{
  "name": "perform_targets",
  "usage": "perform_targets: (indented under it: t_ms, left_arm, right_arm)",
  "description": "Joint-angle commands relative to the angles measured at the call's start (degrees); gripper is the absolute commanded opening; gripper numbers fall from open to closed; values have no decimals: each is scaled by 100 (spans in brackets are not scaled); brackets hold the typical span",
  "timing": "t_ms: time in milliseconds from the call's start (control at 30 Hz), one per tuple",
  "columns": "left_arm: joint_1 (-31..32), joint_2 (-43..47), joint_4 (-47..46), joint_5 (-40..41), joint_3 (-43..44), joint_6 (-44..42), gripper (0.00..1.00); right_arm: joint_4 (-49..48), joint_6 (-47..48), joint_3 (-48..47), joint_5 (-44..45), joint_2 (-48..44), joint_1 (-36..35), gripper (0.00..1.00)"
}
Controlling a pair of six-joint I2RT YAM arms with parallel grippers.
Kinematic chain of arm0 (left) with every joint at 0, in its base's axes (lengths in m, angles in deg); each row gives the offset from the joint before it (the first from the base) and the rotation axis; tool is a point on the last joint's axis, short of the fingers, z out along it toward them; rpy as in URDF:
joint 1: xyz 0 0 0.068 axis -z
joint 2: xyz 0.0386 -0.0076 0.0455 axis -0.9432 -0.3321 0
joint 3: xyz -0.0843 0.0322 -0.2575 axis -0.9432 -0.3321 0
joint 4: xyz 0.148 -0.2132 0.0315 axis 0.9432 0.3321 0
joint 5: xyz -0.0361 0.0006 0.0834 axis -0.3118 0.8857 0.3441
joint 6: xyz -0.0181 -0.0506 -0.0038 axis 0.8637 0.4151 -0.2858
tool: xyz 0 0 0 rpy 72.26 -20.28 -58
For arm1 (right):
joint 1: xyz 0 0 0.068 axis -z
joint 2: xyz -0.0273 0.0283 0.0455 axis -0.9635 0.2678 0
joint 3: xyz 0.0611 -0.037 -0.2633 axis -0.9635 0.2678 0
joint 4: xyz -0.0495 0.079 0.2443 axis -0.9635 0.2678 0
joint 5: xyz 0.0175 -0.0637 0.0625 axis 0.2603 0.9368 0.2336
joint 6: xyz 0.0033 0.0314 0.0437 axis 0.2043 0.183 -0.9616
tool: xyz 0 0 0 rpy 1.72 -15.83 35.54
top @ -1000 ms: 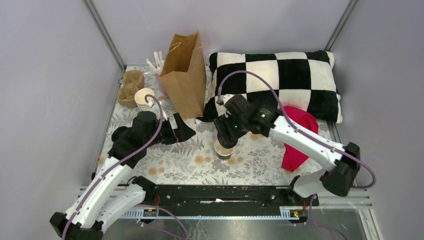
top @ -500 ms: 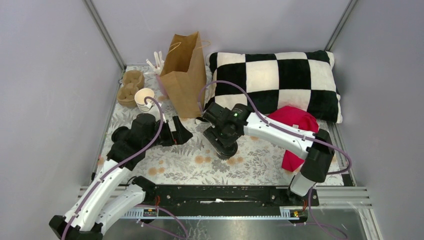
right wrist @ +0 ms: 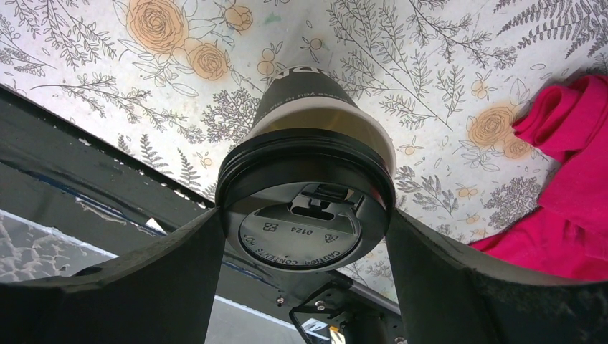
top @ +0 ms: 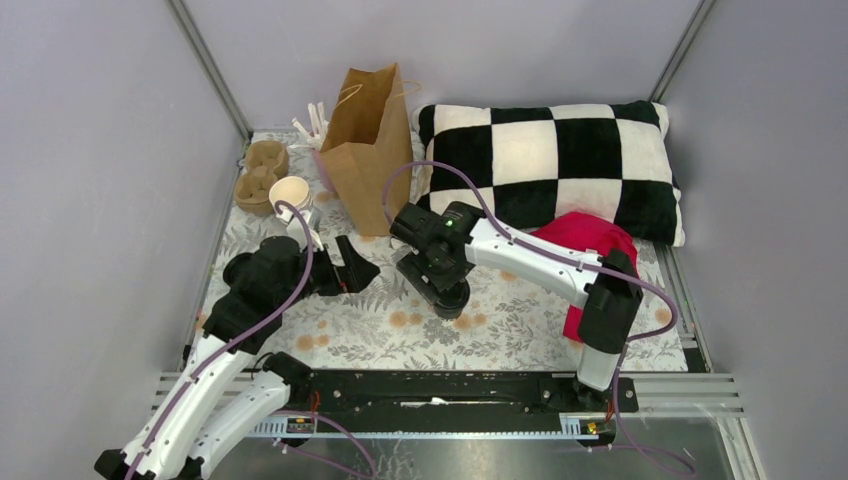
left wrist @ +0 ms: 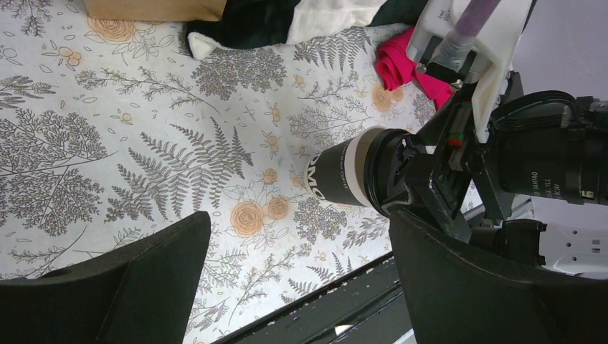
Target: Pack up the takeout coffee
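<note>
a: starting nearest to us, how far along are we with the packing?

b: in the lower middle of the top view we are seeing the takeout coffee (left wrist: 344, 175) standing on the floral table (top: 330, 330), with its black lid (right wrist: 305, 229) not yet on. so we are counting the cup as neither ready nor packed.

a: and what are we making of the hands?

b: the right gripper (right wrist: 305, 215) is sitting over the cup from above. in the right wrist view its fingers (right wrist: 143, 287) are pressing on the lid's rim from both sides, so we are reading that as a grip on the lid only. the left gripper (left wrist: 297, 222) is hanging just left of the cup, jaws wide apart and carrying nothing.

a: what are we finding further back?

b: a pink cloth (top: 590, 270) is lying at the right. beyond it the brown paper bag (top: 368, 150) is standing in the upper middle, well apart from the cup. a cardboard carrier (top: 262, 172) and a stack of lidless cups (top: 289, 195) are sitting at the upper left, and a checkered pillow (top: 550, 160) is lying along the upper right.

a: so what are we leaving undone?

b: we are judging that most of it is left: fitting the lid, lifting the cup, carrying it up and left to the bag, lowering it in upright and letting go.
</note>
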Motion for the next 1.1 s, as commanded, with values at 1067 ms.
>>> perform_targets:
  t_ms: [1067]
  left_arm:
    - [12,26,-204,54,-21,-100,99]
  right_arm:
    - [-50,87,-34,205,280,-57,90]
